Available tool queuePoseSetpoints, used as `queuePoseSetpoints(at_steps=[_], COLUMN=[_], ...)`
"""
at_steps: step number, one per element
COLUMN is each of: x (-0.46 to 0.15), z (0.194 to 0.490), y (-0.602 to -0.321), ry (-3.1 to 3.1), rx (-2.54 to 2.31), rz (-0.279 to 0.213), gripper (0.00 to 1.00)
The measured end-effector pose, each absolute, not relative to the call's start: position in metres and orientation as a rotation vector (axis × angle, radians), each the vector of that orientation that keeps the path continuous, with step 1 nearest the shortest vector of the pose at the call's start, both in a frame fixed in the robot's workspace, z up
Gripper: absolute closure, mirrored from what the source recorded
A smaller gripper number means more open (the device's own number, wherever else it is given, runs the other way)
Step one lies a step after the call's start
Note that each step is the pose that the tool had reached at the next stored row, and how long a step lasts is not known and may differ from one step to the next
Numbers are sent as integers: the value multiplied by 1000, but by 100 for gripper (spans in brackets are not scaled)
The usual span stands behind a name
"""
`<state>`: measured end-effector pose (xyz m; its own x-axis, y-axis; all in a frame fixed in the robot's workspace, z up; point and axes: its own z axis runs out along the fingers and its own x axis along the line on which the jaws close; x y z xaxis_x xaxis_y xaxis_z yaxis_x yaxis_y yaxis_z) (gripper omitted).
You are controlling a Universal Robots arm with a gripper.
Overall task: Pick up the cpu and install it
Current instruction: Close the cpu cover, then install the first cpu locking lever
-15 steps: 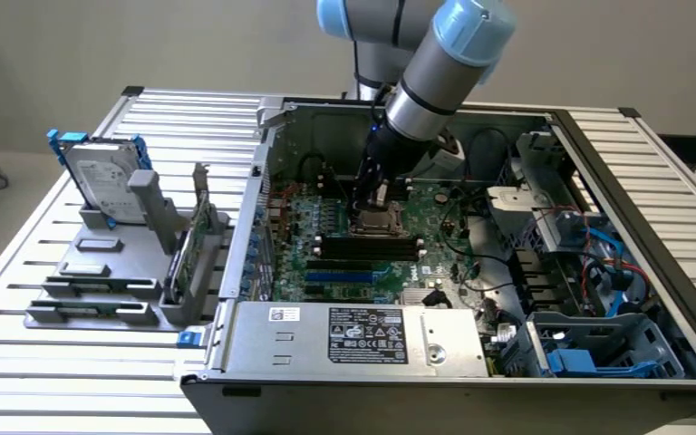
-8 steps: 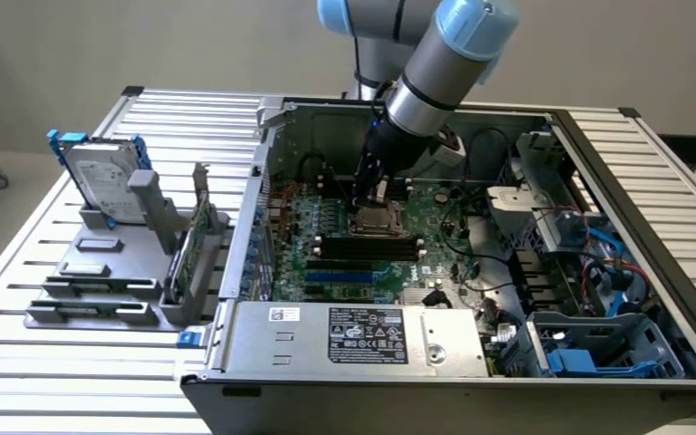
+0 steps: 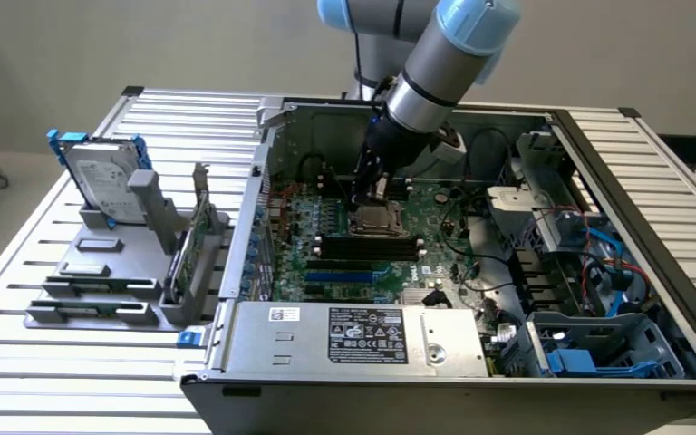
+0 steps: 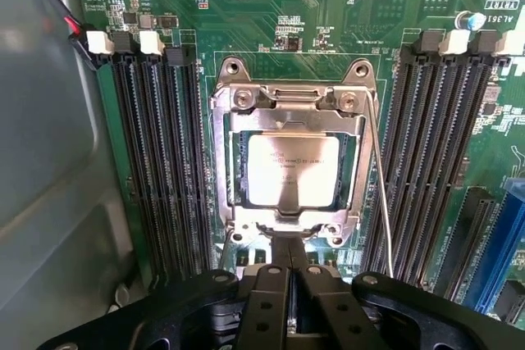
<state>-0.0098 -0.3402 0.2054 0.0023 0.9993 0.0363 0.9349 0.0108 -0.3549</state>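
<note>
The cpu (image 4: 293, 171), a small square chip with a silvery-grey top, lies flat inside the dark metal-framed socket (image 4: 221, 161) of the green board. My gripper (image 4: 288, 243) is shut, its two black fingers pressed together, the tips just over the socket's near edge beside the chip. I see nothing between the fingers. In the exterior view the gripper (image 3: 375, 195) reaches down into the open computer case, right above the socket (image 3: 381, 218).
Black memory slots (image 4: 160, 161) flank the socket on both sides, and a thin lever rod (image 4: 379, 186) runs along one side. Case walls (image 3: 257, 208), cables (image 3: 602, 263) and the power supply (image 3: 366, 335) surround the board. A hard drive (image 3: 101, 177) stands on a grey holder outside.
</note>
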Motion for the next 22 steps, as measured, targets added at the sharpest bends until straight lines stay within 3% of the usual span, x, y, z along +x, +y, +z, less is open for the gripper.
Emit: queuePoseSetpoints(at_steps=[11, 22], x=[-33, -33], z=[225, 225], y=[-344, -344], ry=[-2010, -2010], rx=[-1997, -1997], rz=[320, 320], gripper=[89, 89])
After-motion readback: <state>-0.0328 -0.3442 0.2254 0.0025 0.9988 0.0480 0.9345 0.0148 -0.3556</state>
